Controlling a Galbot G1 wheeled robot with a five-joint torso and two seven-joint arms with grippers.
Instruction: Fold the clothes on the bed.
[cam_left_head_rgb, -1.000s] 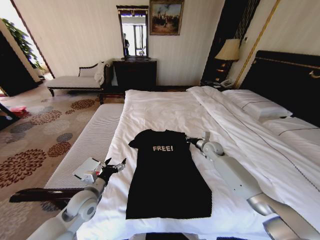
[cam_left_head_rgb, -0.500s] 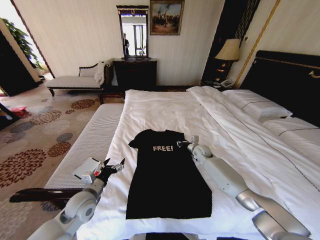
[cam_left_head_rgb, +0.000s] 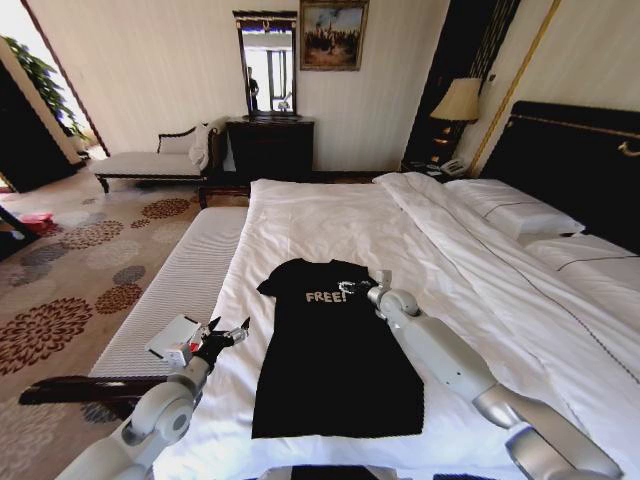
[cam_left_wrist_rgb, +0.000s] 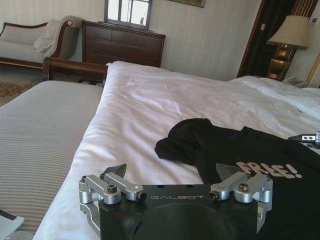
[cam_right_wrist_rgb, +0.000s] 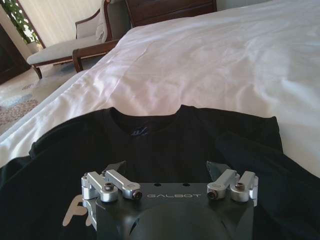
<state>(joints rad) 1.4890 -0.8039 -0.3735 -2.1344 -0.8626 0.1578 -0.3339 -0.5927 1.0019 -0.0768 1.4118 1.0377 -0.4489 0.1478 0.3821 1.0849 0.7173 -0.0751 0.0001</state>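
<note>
The black T-shirt (cam_left_head_rgb: 335, 350) with white "FREE!" lettering lies flat, chest up, on the white bed (cam_left_head_rgb: 320, 215), collar toward the far side. Its left sleeve (cam_left_wrist_rgb: 182, 142) sticks out; its right edge runs straight. My right gripper (cam_left_head_rgb: 352, 288) hovers open just above the chest, right beside the lettering. From its wrist the collar (cam_right_wrist_rgb: 145, 117) lies ahead of the open gripper (cam_right_wrist_rgb: 166, 166), and a fold of fabric sits toward the shoulder. My left gripper (cam_left_head_rgb: 225, 335) stands open at the bed's left edge, apart from the shirt; its wrist view shows the gripper (cam_left_wrist_rgb: 171, 170) empty.
A light padded bench (cam_left_head_rgb: 185, 280) runs along the bed's left side under my left arm. Pillows (cam_left_head_rgb: 515, 215) and a dark headboard (cam_left_head_rgb: 570, 160) are at the right. A dark dresser (cam_left_head_rgb: 270, 148), chaise longue (cam_left_head_rgb: 150, 160) and lamp (cam_left_head_rgb: 458, 100) stand by the far wall.
My right gripper has slid left, from beside the shirt's right shoulder to over the chest next to the lettering. The left arm has stayed still; the shirt's right sleeve has been folded in over the chest.
</note>
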